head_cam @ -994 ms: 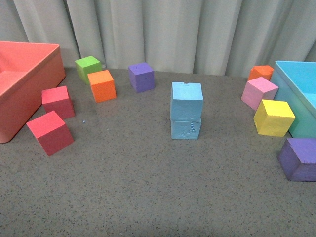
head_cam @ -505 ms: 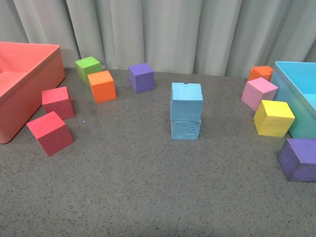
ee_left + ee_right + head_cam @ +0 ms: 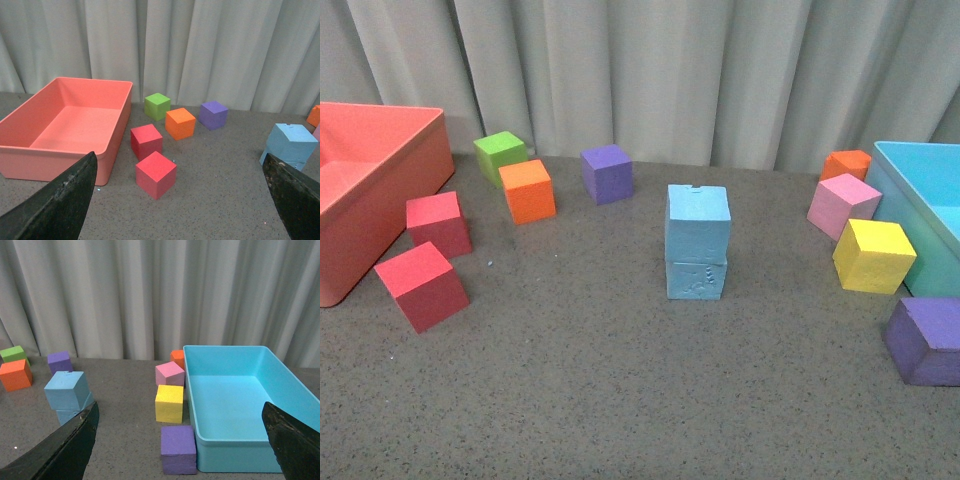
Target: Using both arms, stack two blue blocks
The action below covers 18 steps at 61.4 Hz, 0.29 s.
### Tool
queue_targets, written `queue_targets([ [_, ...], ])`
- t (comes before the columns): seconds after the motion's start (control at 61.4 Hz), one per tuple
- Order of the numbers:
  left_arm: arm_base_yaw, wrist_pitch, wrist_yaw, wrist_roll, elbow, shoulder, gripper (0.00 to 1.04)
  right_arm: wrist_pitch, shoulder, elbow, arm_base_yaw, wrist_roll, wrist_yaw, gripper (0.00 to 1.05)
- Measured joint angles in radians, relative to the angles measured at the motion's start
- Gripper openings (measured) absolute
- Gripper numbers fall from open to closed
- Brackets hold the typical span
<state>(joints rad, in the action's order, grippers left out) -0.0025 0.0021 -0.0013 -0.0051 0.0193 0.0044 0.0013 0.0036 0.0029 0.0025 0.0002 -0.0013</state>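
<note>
Blue blocks mid-desk [image 3: 620, 400], already stacked: upper block [image 3: 698, 222] sits square on marked lower block [image 3: 696, 279], so stack reads stable, task looks done. My left fingers [image 3: 55, 205] spread wide, empty, clear of stack. My right fingers [image 3: 60, 445] likewise wide, holding nothing.

Backdrop: pale grey-white curtain [image 3: 650, 70], hanging in vertical folds, runs the full width behind the work surface and meets it at the far edge. Surface: dark grey speckled tabletop [image 3: 620, 400], matte. Light even and soft; faint short shadows.
</note>
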Motion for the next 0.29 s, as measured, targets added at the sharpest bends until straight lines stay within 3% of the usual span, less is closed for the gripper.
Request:
queue_targets([
  [0.293, 0.000, 0.000, 0.000, 0.000, 0.000, 0.000, 0.98, 0.000, 0.000, 0.000, 0.000, 0.000, 0.000, 0.95],
])
